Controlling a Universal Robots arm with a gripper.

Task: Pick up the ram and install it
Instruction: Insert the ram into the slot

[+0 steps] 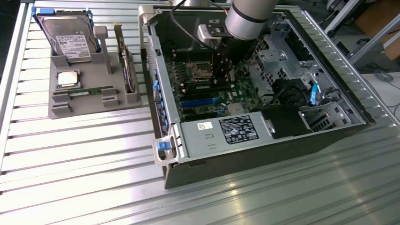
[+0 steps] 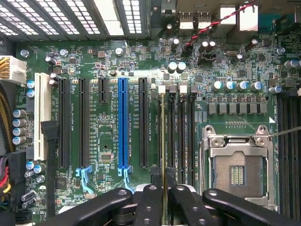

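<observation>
Gripper (image 2: 163,188) clamps the ram (image 2: 163,141) edge-on (apparently in a "DIMM"-marked slot (image 2: 163,101)).

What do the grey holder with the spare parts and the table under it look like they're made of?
The holder looks like matte grey plastic: dull, even colour, no glints, possibly printed. The table looks like bare aluminium: ribbed silver slats catching bright reflections.

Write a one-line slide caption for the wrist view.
Gripper shut on the ram, held edge-on over a memory slot beside the empty CPU socket on the motherboard.
</observation>
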